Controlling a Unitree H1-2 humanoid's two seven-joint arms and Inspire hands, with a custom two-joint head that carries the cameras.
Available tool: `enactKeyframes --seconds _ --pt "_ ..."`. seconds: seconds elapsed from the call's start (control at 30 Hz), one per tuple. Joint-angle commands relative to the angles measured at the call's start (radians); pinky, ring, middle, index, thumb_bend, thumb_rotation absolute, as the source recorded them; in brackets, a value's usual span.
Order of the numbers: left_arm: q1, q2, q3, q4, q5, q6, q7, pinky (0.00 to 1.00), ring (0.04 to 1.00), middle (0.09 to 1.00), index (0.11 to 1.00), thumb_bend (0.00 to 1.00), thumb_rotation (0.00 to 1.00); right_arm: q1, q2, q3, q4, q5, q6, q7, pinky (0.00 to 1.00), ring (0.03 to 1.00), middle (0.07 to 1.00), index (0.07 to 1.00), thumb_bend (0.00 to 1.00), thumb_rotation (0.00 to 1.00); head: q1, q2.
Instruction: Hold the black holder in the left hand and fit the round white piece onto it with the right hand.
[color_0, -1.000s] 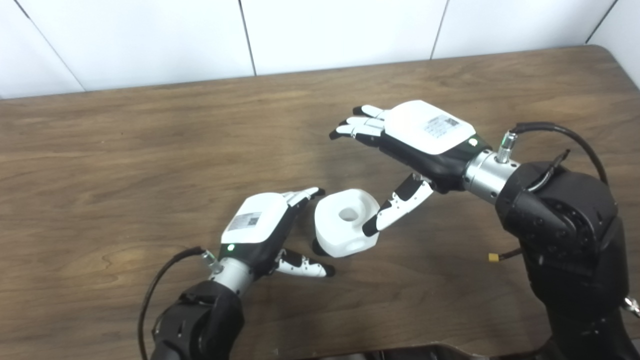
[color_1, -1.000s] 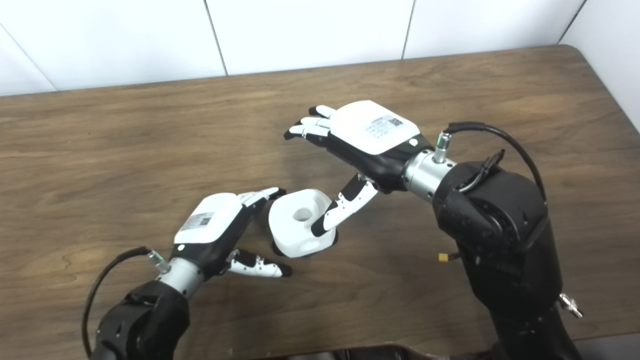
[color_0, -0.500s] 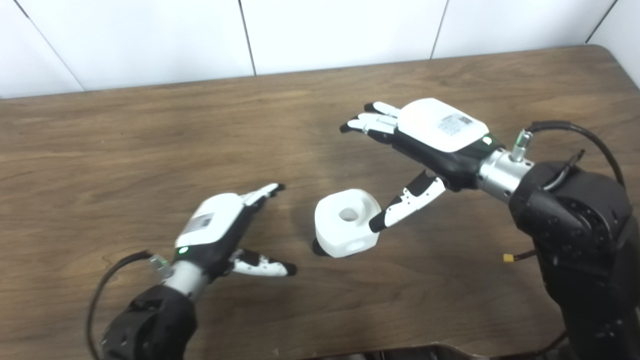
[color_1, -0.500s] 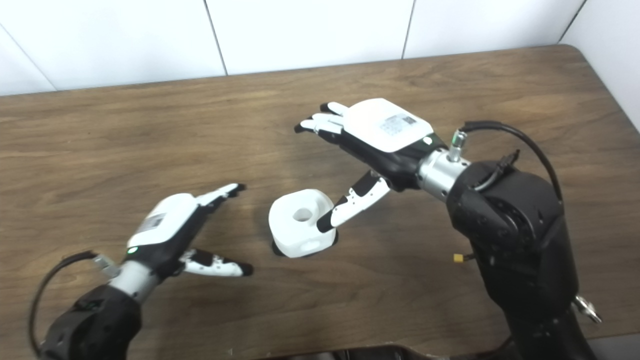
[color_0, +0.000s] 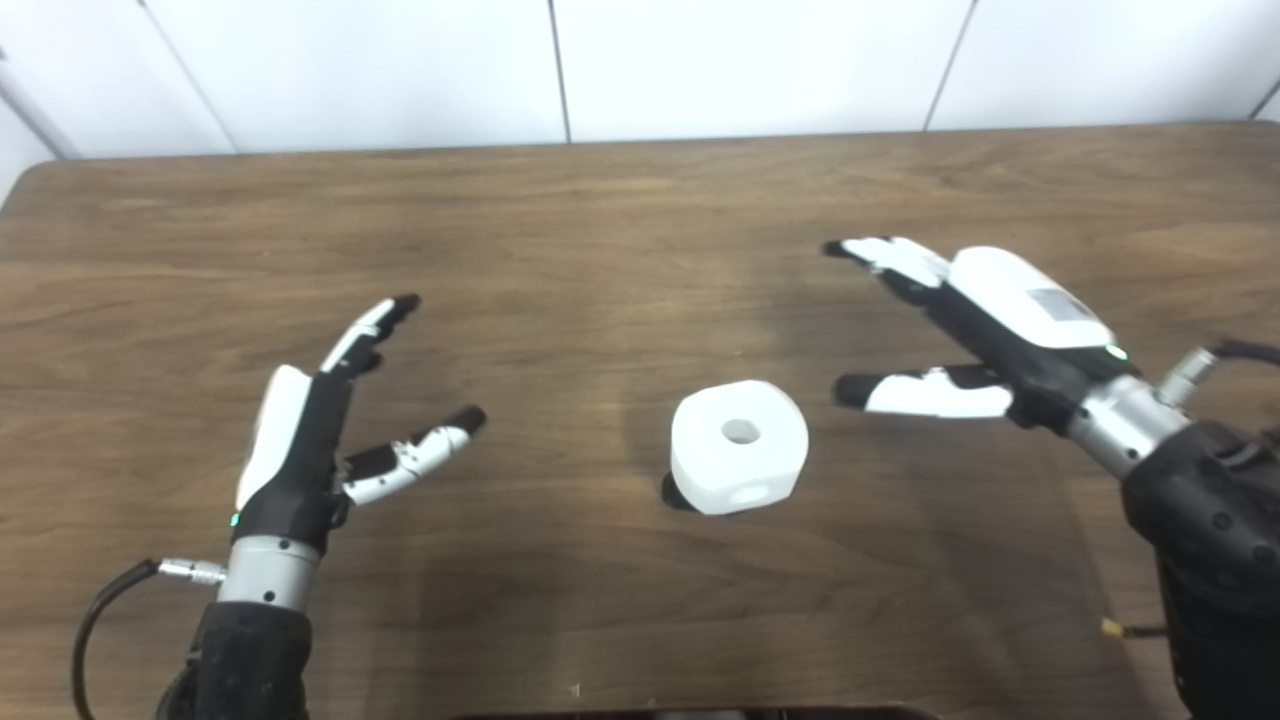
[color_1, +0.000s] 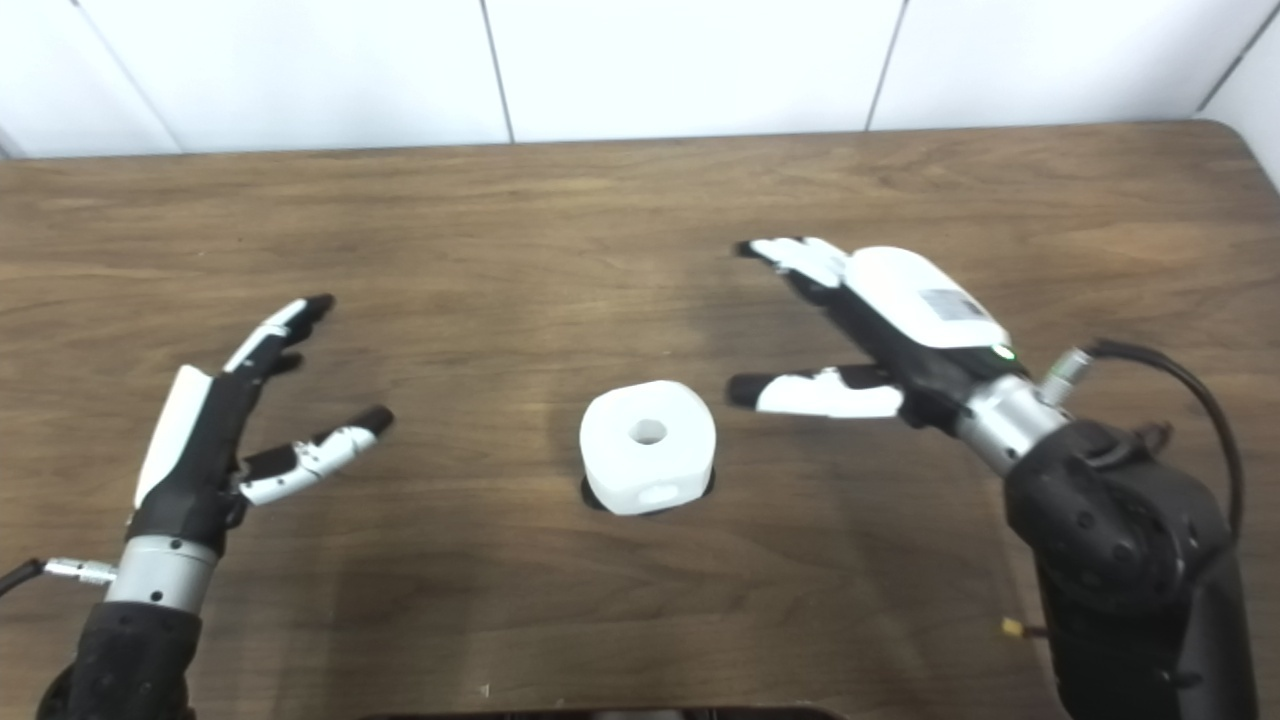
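The round white piece (color_0: 738, 445) stands on the wooden table (color_0: 560, 250) near its middle, with a small hole in its top. A bit of the black holder (color_0: 674, 494) shows under its lower left edge; most of the holder is hidden by the white piece. My left hand (color_0: 320, 430) is open, well to the left of the piece, holding nothing. On the other side my right hand (color_0: 960, 330) is open too, fingers spread, its thumb pointing toward the piece without touching it.
White wall panels (color_0: 560, 60) run behind the table's far edge. The table's rounded corners show at the far left (color_0: 30, 175) and far right (color_1: 1235, 130). A cable (color_1: 1170, 370) loops off my right wrist.
Both hands have drawn away from the white piece, the left hand to the left and the right hand to the right. The camera view has also shifted. The piece stays on the table.
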Motion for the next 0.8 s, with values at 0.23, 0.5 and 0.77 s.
enactKeyframes --seconds 0.23,0.5,0.77 --pt "0.076 0.009 0.061 -0.01 -0.177 -0.076 0.108 0.87 0.907 0.931 0.914 0.44 0.68 0.103 0.027 -0.077 0.105 0.207 -0.082 -0.263 0.85 0.926 0.966 0.953 0.59 1.0 -0.001 -0.01" --pt "0.132 0.002 0.079 0.037 -0.355 -0.136 0.122 0.95 0.97 0.989 0.998 0.49 0.77 0.189 0.052 -0.083 0.174 0.278 -0.13 -0.416 0.87 0.93 0.96 0.961 0.61 1.0 -0.016 -0.032" --pt "0.214 -0.048 0.054 0.042 -0.368 -0.174 0.174 1.0 0.965 0.982 0.997 0.51 0.77 0.268 0.073 -0.1 0.247 0.419 -0.199 -0.507 0.8 0.93 0.976 0.969 0.65 1.0 0.005 -0.03"
